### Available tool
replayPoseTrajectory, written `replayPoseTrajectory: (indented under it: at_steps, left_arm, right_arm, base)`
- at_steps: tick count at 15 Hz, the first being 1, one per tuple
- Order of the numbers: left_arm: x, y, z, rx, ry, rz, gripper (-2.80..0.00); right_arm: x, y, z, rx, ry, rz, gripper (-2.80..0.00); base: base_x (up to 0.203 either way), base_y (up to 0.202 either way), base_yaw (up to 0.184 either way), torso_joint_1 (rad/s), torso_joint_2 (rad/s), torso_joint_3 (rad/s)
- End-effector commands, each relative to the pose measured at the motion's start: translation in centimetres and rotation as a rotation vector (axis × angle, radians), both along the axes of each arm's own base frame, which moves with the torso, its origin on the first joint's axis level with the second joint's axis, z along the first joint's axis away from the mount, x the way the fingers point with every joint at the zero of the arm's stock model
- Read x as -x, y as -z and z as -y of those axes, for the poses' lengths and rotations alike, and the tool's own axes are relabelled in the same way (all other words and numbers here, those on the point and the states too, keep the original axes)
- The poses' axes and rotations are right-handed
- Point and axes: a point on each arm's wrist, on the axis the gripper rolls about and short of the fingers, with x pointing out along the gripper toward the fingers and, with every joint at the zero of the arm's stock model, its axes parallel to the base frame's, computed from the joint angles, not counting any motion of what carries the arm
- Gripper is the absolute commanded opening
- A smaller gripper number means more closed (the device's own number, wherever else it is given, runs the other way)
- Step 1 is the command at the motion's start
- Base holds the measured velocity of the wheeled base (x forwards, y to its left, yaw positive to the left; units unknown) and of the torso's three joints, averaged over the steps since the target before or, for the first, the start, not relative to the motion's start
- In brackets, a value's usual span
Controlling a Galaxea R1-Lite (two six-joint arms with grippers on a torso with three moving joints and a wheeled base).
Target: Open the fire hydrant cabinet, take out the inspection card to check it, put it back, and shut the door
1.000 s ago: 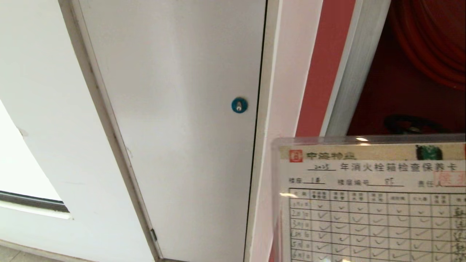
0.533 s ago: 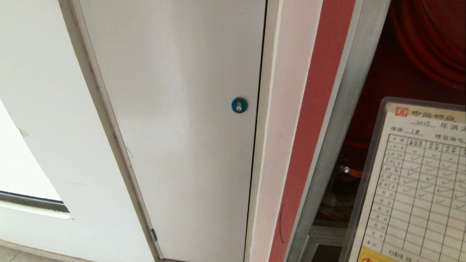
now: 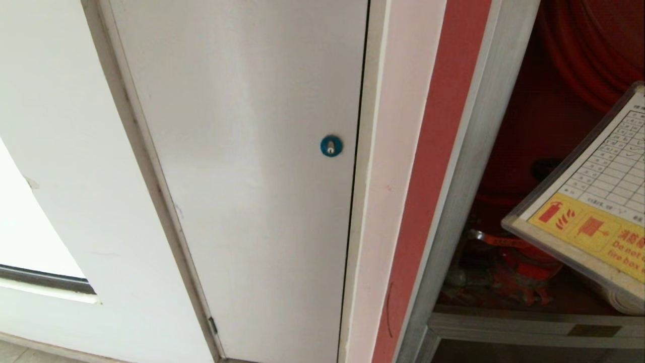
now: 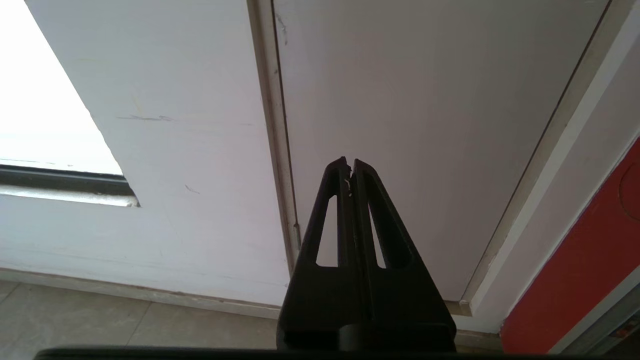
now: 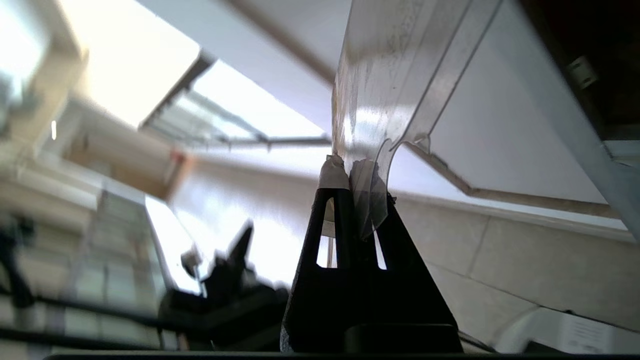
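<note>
**Card's at the cabinet, right pincer has it**

So the right pincer (image 5: 352, 175) is clamped tight on the edge of the inspection card (image 3: 594, 201), pinching the clear plastic sleeve between its fingertips. In the head view the card sits tilted in front of the open fire hydrant cabinet (image 3: 468, 166), yellow band (image 3: 592, 232) at the lower end and the checkmark grid above it. Behind it there's the red interior, the red hose reel (image 3: 589, 60) up top and the red valve (image 3: 524, 267) down near the cabinet's bottom frame rail. The pincer itself isn't in the head view.

Left pincer (image 4: 349, 167) is closed on nothing, just pointing at the plain white door (image 3: 252, 176) with the little blue round lock (image 3: 331, 145).
</note>
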Motion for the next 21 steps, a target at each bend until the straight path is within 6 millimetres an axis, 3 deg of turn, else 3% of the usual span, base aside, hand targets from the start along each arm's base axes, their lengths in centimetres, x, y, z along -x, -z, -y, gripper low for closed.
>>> replayPoseTrajectory:
  at_steps: [1,5,12,15,21]
  left_arm:
    - [0.0,0.0,0.0,0.0,-0.001,-0.002,-2.8]
    - [0.0,0.0,0.0,0.0,-0.001,-0.002,-2.8]
    - [0.0,0.0,0.0,0.0,0.0,-0.002,-2.8]
    - [0.0,0.0,0.0,0.0,0.0,-0.002,-2.8]
    - [0.0,0.0,0.0,0.0,-0.001,-0.002,-2.8]
  right_arm:
    - [-1.9,-0.5,-0.8,-0.02,0.071,-0.073,-2.8]
    - [-3.3,-0.8,-0.9,-0.057,0.184,-0.131,-2.8]
    - [-4.1,-0.4,-0.1,-0.084,0.358,-0.194,-2.8]
    - [-4.4,-1.3,0.3,-0.171,0.439,-0.219,-2.8]
    - [-7.5,-2.1,0.8,-0.237,0.474,-0.294,-2.8]
  base:
    - [0.0,0.0,0.0,0.0,0.0,0.0]
    - [0.0,0.0,0.0,0.0,0.0,0.0]
    - [0.0,0.0,0.0,0.0,0.0,0.0]
    - [0.0,0.0,0.0,0.0,0.0,0.0]
    - [0.0,0.0,0.0,0.0,0.0,0.0]
